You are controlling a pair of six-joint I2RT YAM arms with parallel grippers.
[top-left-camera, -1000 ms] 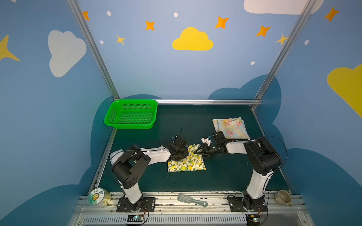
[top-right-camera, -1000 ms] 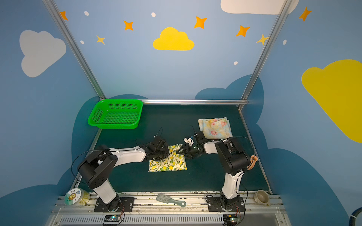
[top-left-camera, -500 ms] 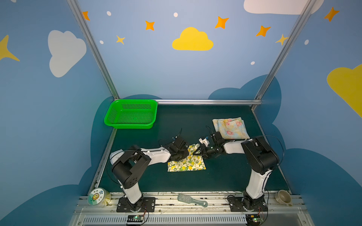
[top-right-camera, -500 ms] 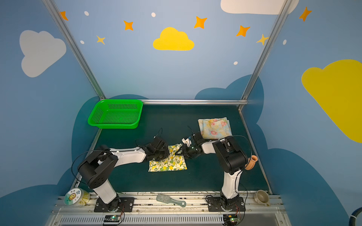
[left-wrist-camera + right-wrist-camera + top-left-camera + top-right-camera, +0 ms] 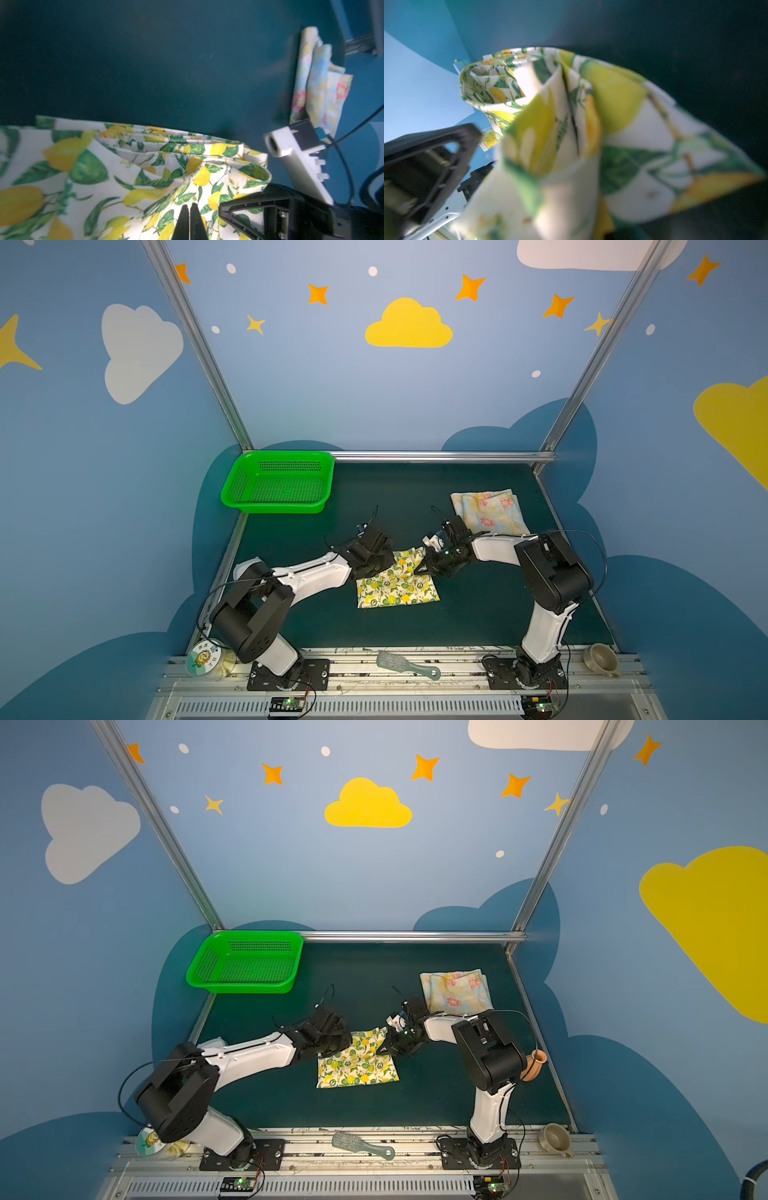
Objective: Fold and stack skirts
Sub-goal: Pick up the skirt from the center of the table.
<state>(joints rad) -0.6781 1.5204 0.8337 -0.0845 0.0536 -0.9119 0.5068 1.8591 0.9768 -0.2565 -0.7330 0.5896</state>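
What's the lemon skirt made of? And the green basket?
The lemon skirt looks like thin, matte woven cloth: it creases and folds softly. The green basket looks like glossy plastic: stiff mesh walls full of small holes, with a shiny rim.

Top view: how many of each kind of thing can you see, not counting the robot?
Skirts: 2, the lemon skirt and the flowery skirt
Green basket: 1
Hairbrush: 1
Cup: 1
Round tub: 1
Small brown vase: 1
Pale box: 1
Total: 8
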